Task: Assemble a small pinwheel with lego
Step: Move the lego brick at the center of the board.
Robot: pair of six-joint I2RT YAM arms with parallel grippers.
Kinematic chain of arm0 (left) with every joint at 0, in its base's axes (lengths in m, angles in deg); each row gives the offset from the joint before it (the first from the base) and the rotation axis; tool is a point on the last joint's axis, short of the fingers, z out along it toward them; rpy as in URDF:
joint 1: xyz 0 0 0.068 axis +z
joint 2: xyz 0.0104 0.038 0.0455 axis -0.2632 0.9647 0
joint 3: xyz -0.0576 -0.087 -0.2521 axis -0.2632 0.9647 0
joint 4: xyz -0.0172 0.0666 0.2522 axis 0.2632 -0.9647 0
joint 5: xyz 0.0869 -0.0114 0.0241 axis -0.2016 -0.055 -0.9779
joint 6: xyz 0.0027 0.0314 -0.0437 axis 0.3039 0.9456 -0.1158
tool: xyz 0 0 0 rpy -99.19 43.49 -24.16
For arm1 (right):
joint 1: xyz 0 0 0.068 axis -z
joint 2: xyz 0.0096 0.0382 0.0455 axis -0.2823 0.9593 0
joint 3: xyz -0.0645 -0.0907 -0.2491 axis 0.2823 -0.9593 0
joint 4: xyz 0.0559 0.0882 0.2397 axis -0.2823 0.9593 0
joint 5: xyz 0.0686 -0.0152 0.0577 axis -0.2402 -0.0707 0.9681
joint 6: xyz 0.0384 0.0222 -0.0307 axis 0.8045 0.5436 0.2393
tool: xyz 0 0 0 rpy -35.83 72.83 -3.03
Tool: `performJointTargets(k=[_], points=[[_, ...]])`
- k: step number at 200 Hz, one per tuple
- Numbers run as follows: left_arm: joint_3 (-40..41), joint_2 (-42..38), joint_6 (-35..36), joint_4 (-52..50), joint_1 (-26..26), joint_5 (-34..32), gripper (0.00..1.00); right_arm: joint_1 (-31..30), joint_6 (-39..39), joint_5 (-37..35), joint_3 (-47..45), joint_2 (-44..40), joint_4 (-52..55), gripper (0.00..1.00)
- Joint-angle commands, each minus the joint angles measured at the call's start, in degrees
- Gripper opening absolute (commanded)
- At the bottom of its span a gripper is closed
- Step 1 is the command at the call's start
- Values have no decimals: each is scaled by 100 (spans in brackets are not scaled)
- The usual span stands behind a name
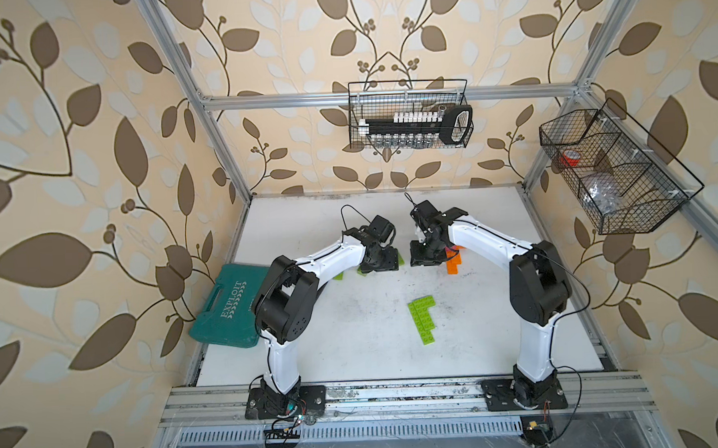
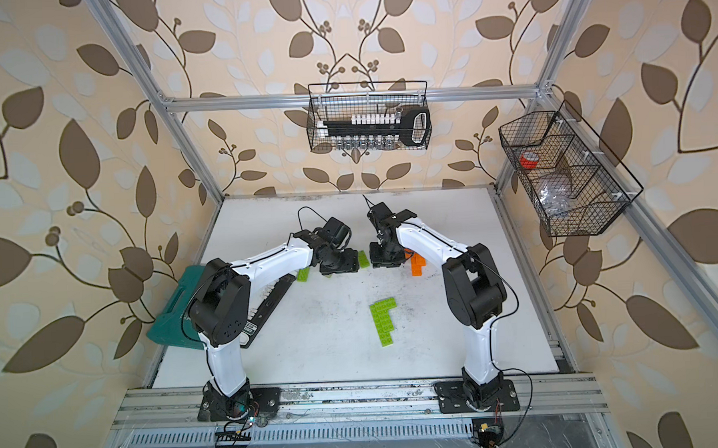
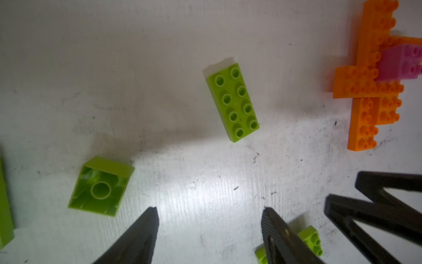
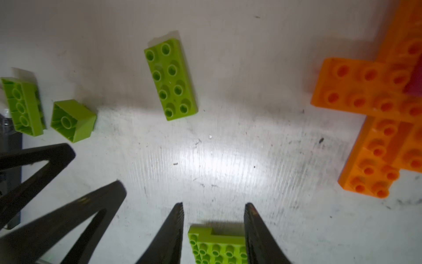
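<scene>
- Both arms reach in over the table (image 1: 355, 358), their grippers close together and pointing down.
- The left gripper (image 3: 210, 213) has its jaws wide apart, with nothing between them but bare table.
- The right gripper (image 4: 214, 206) has its jaws parted, more narrowly, and grips nothing. In the right wrist view the end of the lime-green L-shaped build (image 4: 217, 245) shows in the gap, flat on the table.
- In both top views the lime-green L-shaped build (image 1: 422, 320) lies studs up in mid-table, between the two arms and apart from both grippers.
- A loose lime-green oblong brick (image 3: 233, 102) lies studs up; a top view puts this brick (image 2: 364, 259) right between the two grippers.
- The small green square brick (image 3: 101, 186) is tipped over, hollow underside showing. Just beside it, a second oblong brick (image 4: 22, 106) shows its underside too.
- The orange build (image 3: 365, 91), several oblong bricks joined, lies flat just beside the right gripper on its outer side, with the small pink brick (image 3: 400, 61) sitting on top.
- The teal case (image 1: 228, 309) is at the table's left edge, beside the left arm.
</scene>
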Motion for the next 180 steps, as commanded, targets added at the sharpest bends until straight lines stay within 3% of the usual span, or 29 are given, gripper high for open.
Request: performJointTargets(k=[1, 38, 99, 180], points=[[206, -432, -27, 125, 415, 288, 73, -120, -256, -149, 700, 514, 357, 47], [530, -757, 50, 222, 747, 445, 72, -226, -431, -304, 1845, 1435, 713, 55], [848, -991, 38, 302, 973, 571, 72, -296, -637, -609, 3697, 2791, 1510, 56], [969, -1000, 26, 365, 999, 650, 70, -380, -757, -648, 4069, 3197, 1731, 40]])
